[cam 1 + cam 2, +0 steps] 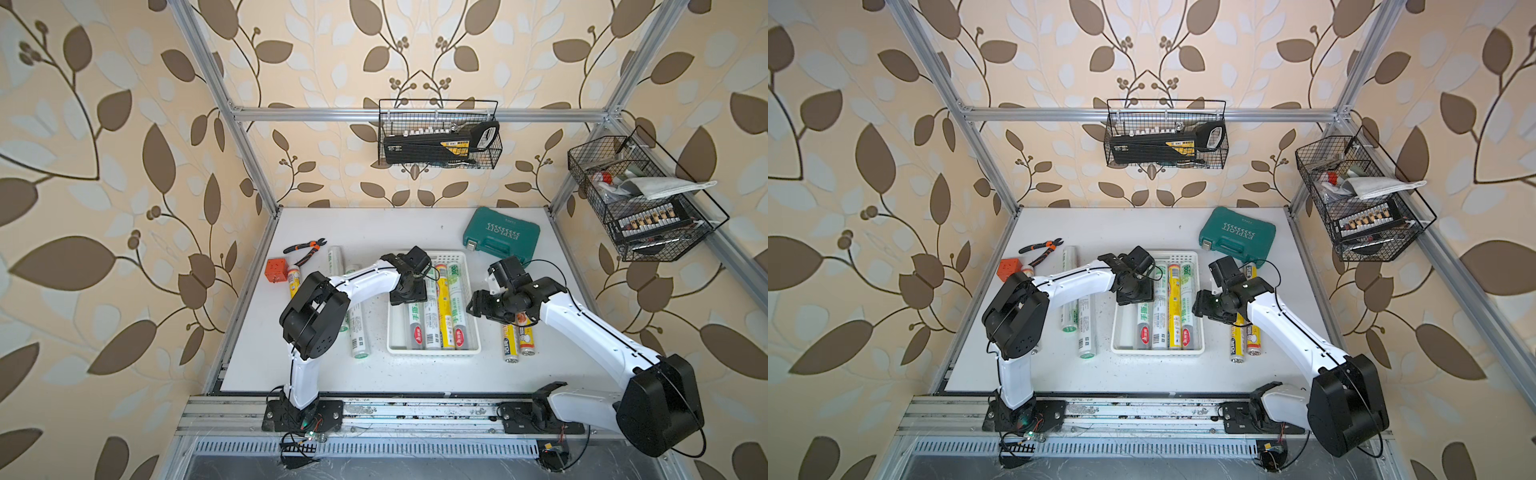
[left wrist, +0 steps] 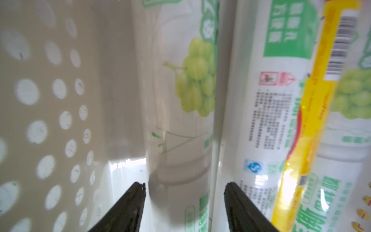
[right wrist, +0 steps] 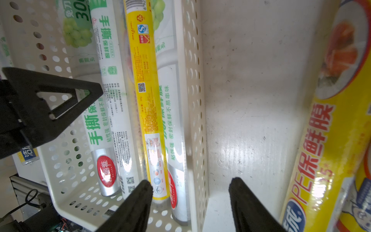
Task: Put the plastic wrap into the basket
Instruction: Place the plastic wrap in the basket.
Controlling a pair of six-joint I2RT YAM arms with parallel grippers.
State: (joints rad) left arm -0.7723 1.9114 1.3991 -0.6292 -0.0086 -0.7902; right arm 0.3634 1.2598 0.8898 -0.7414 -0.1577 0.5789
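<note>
A: Where's the plastic wrap?
B: Several rolls lie lengthwise in the basket, mid-tabletop. Two yellow rolls rest just right of it, and white rolls lie to its left.
A: And the left fingers?
B: Apart, down in the basket's left side, astride a pale grape-label roll without pinching it.
A: The right fingers?
B: Parted too, holding nothing, over the basket's right wall and the bare tabletop beside the yellow rolls
</note>
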